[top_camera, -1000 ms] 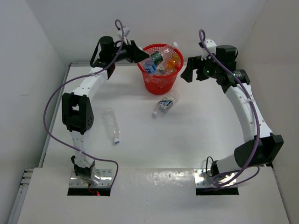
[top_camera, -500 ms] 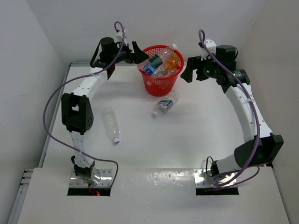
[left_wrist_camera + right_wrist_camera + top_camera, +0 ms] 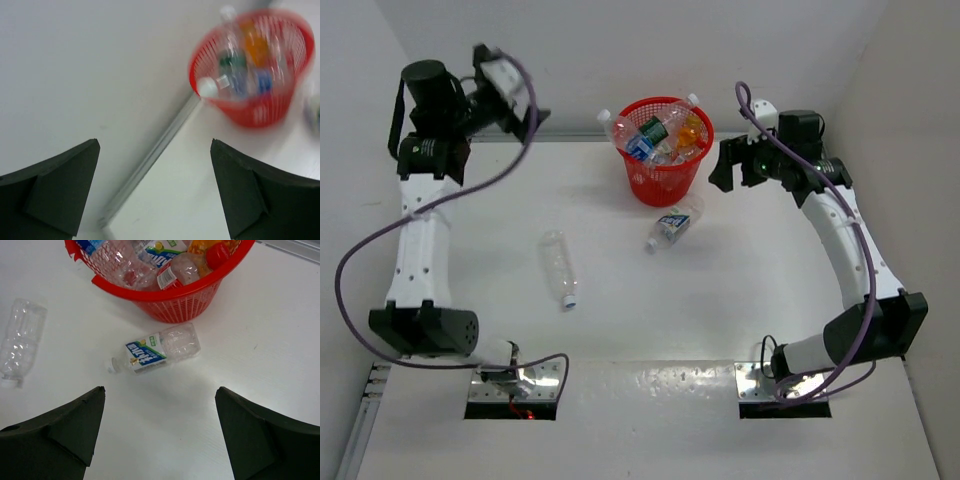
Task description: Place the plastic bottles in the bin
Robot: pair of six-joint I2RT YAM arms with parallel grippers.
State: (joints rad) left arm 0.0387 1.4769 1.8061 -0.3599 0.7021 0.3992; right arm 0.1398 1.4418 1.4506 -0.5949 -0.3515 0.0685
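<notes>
bottle (image 3: 176,344) label (image 3: 142,353) blue-white, lettering unreadable

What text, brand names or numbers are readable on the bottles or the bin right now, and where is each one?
Nothing can be quoted; no text is legible.
Labelled bottle lying outside the bin: blue-and-white label with bold characters, too blurred to read.
Binned bottles: blue, white and red labels, print too small to read.
Clear bottle: no label visible.
</notes>
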